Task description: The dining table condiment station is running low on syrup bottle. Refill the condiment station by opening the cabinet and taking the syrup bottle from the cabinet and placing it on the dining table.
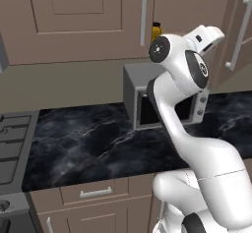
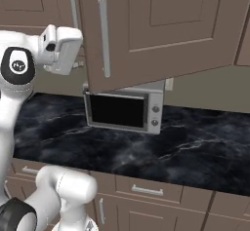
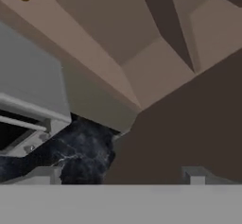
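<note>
Black marble counter sits below you — your arm reaches up high, its claw spread wide and holding nothing, by the cabinet door.

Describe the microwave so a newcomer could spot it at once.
Start at the long black marble counter under the brown wall cabinets. At its back, against the wall and below the open cabinet door, sits the microwave: a silver box with a dark glass front and two knobs, the lone appliance on that counter.
</note>
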